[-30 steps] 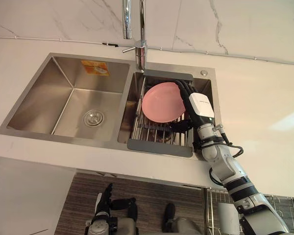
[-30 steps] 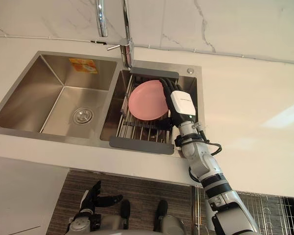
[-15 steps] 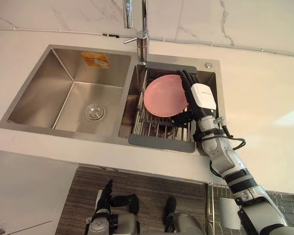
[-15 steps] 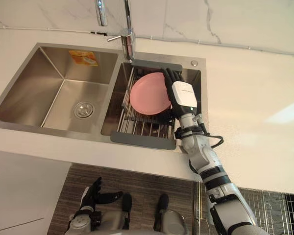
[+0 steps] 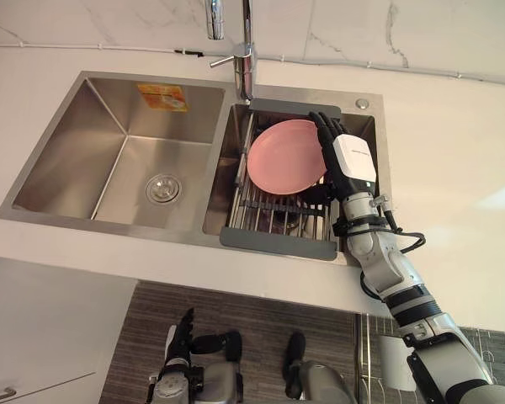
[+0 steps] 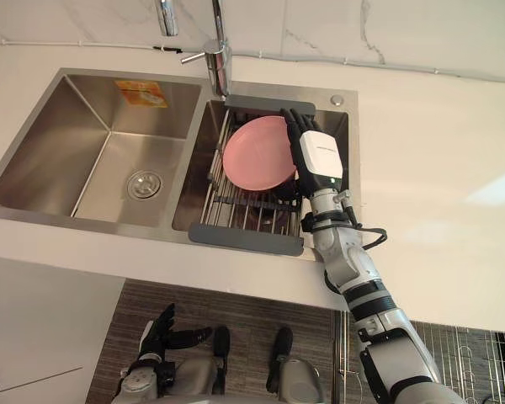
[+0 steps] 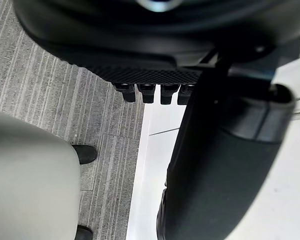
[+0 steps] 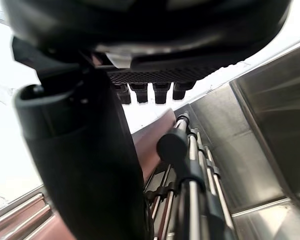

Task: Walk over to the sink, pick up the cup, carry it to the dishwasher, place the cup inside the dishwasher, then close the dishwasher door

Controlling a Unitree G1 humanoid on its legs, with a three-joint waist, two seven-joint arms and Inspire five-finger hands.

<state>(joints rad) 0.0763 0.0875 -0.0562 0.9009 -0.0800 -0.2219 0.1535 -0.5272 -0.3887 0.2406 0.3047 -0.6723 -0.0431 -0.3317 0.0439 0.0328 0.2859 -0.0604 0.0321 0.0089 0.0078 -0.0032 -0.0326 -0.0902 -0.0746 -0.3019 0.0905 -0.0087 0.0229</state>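
Standing at the sink (image 5: 109, 143), you've got the walk done but no pick yet. Your right hand (image 5: 347, 160) is spread, fingers straight, at the right rim of a pink plate (image 5: 282, 160) propped in the rack (image 5: 273, 210) of the right basin, gripping nothing, and I can't tell where a cup is. Left hand (image 5: 183, 337) hangs low, fingers relaxed; pick, carry, load and door-close are all left.

A pink plate (image 5: 286, 157) seems to lean on edge in a wire rack (image 5: 269, 220). Just beyond the rack a chrome tap (image 5: 246, 59) rises before the marble wall (image 5: 109, 21). An orange sticker (image 5: 162, 97) sits left of the tap. White counter (image 5: 454, 168) spreads right; striped grey floor (image 5: 261, 318) lies near.
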